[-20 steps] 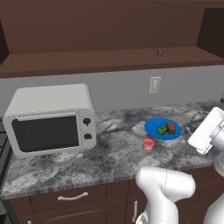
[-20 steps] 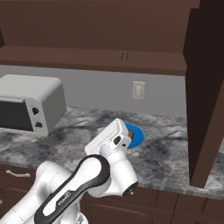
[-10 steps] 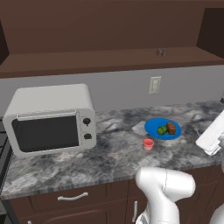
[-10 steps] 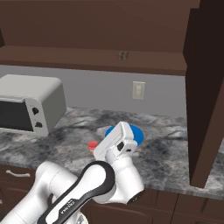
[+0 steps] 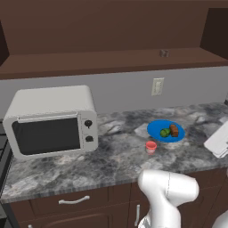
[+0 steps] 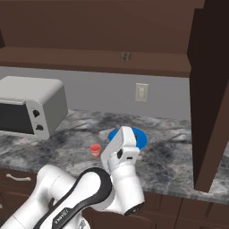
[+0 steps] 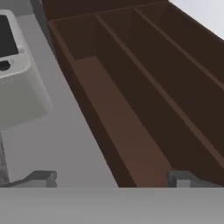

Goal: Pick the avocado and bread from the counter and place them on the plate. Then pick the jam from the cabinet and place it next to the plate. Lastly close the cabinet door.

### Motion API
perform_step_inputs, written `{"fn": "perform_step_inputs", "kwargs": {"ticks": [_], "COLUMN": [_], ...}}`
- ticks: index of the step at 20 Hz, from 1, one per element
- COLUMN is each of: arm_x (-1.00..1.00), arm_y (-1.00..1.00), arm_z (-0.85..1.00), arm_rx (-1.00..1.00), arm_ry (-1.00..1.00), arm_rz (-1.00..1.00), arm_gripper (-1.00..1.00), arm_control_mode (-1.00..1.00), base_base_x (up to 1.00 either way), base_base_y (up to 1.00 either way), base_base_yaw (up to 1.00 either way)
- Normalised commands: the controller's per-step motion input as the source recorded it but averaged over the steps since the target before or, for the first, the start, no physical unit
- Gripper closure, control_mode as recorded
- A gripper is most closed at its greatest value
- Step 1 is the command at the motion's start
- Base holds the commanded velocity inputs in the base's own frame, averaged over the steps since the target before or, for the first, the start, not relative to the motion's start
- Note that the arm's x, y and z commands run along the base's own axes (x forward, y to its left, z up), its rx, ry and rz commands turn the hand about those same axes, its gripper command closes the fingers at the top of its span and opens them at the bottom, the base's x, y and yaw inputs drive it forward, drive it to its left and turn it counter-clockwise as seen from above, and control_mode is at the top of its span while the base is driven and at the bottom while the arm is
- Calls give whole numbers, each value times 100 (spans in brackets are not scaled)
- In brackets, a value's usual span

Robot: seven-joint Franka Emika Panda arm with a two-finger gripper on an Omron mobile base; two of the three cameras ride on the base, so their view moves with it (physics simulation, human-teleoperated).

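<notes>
— How did we expect the cabinet door (image 6: 210, 98) to handle?
— As a stiff, hinged wooden panel. We judged a push on its broad face or outer edge best, since we could not make out its handle.
— And where was it from the gripper (image 7: 110, 178)?
— It stood swung open to the right, well apart. Our claw was spread wide and empty, facing the cabinet (image 7: 131, 144) shelf.

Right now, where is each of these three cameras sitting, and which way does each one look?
Left base view: behind the arm's left, looking down at the counter, plate, microwave; white arm lower right.
Right base view: behind its right, same plate and jam; arm lower left.
Hand view: on the hand, facing the cabinet; open gripper below.
</notes>
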Motion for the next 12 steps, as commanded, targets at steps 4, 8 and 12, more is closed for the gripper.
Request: {"fn": "perform_step_inputs", "kwargs": {"ticks": [4,8,12], "arm_x": [-9,-9,-12], "arm_y": [-17,-25,-28], "arm_z": [8,10,14], "arm_rx": [-9,-3,0], "arm_ry": [-7,-6,-4], "arm_rz": [-16,-10,-4], "arm_gripper": [-100,-100,-100], "arm_control_mode": [-100,-100,-100], "base_base_x": [0,0,0], "base_base_y": [0,0,0], "base_base_yaw": [0,0,0]}}
